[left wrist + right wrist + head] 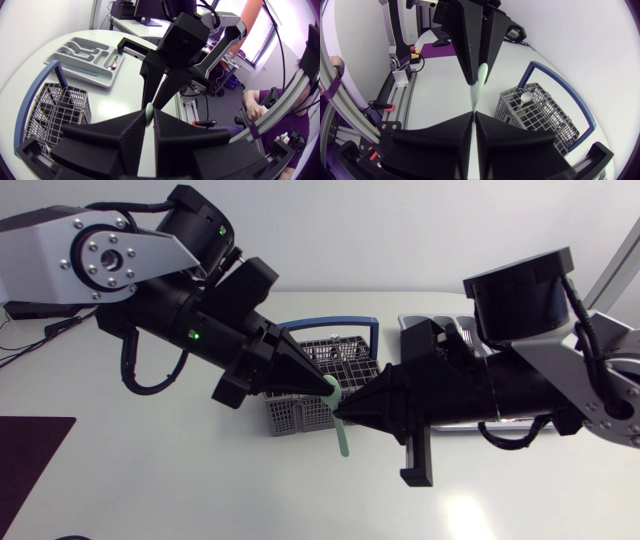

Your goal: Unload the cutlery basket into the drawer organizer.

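1. Your left gripper (326, 387) hangs over the near side of the cutlery basket (298, 416). Its fingers are pressed in on the upper end of a pale green utensil (342, 438), and the right wrist view shows that end caught between the two wedge tips.

2. The green utensil is in the air, clear of the table (150, 480). It hangs roughly upright, just in front of the basket. It looks like thin plastic, so judge it very light, fairly stiff but able to bend, and smooth enough to slide or pivot in a narrow pinch.

3. Take it on its flat faces, not its edges. Grip near the middle of its length so it cannot swing. A hold at the very tip gives you little control over the free end.

4. The basket stands on the table under and behind both grippers, with its blue handle arching over the far side. Something pale sits in one cell, too small to name.

5. Your right gripper (340, 414) meets the utensil lower down, fingers closed flat on it, so both grippers pinch the same piece. Judge this a handover: only one should let go, and gently.

6. The drawer organizer (455, 326) lies past the basket, partly hidden by your right arm.
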Controlling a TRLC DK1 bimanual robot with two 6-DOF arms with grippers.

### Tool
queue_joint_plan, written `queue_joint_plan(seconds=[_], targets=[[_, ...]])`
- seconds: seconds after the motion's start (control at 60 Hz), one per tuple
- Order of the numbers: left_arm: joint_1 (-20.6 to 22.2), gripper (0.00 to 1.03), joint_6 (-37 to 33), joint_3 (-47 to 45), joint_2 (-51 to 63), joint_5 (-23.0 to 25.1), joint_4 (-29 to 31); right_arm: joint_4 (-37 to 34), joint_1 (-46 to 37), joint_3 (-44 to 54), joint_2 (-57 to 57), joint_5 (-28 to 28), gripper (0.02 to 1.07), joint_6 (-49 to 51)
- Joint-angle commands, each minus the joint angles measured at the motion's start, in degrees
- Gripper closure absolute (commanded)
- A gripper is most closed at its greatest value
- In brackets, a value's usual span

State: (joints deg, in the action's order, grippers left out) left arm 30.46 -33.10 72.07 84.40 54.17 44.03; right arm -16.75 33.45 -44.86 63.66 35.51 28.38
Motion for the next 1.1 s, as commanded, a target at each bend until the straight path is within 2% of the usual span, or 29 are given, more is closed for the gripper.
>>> queue_joint_plan(seconds=[0.0,0.083,0.283,0.4,0.667,0.783,1.083], targets=[[-0.5,0.52,-1.0,1.8,1.0,1.0,0.3,-1.0,0.4,1.3,0.1,-1.1,1.01,0.1],[-0.7,0.35,-0.6,2.3,0.9,1.0,0.3,-1.9,0.2,1.4,-0.6,-1.8,1.01,0.4],[-2.0,0.16,0.8,3.5,0.3,1.0,0.2,-5.5,-2.1,2.6,-3.5,-4.7,1.01,3.1],[-4.1,0.14,2.9,3.9,-0.7,-0.5,0.0,-7.5,-6.1,4.0,-6.2,-7.9,1.01,7.0],[-4.5,0.14,10.2,-1.0,-3.6,-14.2,-6.2,-7.5,-21.0,9.3,-10.5,-10.5,1.01,18.6],[-4.5,0.14,12.6,-2.6,-3.6,-19.7,-8.5,-4.3,-29.7,12.2,-11.1,-10.6,1.01,24.8],[-4.6,0.14,13.9,-4.4,-2.3,-24.6,-10.0,7.5,-45.6,18.3,-8.1,-10.7,1.01,36.5]])
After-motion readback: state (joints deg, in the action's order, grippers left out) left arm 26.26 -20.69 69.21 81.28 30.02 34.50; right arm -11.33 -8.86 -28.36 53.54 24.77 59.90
